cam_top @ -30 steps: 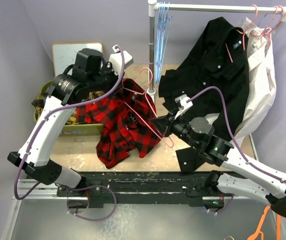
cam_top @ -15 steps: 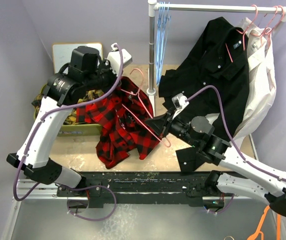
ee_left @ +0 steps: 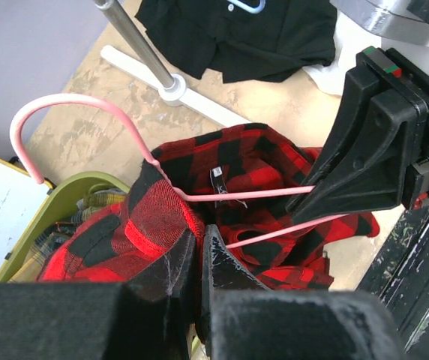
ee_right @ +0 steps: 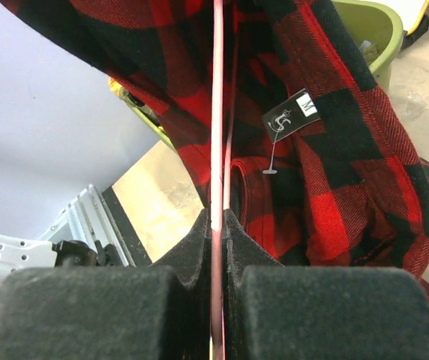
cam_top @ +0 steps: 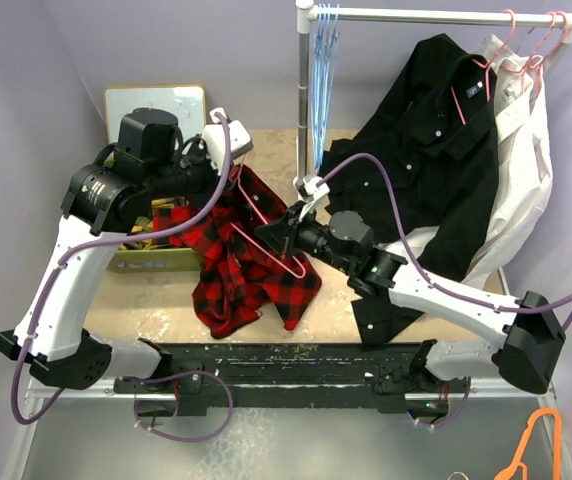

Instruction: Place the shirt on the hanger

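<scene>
The red-and-black check shirt [cam_top: 251, 275] hangs bunched from my left gripper [cam_top: 228, 185], which is shut on its collar edge; its lower part lies on the table. In the left wrist view the cloth [ee_left: 147, 225] is pinched between the fingertips of the left gripper [ee_left: 198, 241]. The pink hanger [cam_top: 278, 250] runs inside the shirt's neck opening, its hook [ee_left: 64, 105] sticking out above the collar. My right gripper [cam_top: 273, 238] is shut on the hanger's upper wire [ee_right: 217, 112], seen edge-on between the tips of the right gripper [ee_right: 217, 219], with the shirt's label tag [ee_right: 293, 116] beside it.
A green bin [cam_top: 156, 258] with plaid cloth stands at the left, a whiteboard [cam_top: 156, 100] behind it. The rack pole [cam_top: 306, 100] carries light blue hangers [cam_top: 323, 70], a black shirt [cam_top: 436, 130] and a white shirt [cam_top: 526, 150]. An orange hanger [cam_top: 531, 440] lies front right.
The right gripper has moved left. The right arm has stretched out and pushed the hanger further into the shirt. The left gripper has carried the collar a little way.
</scene>
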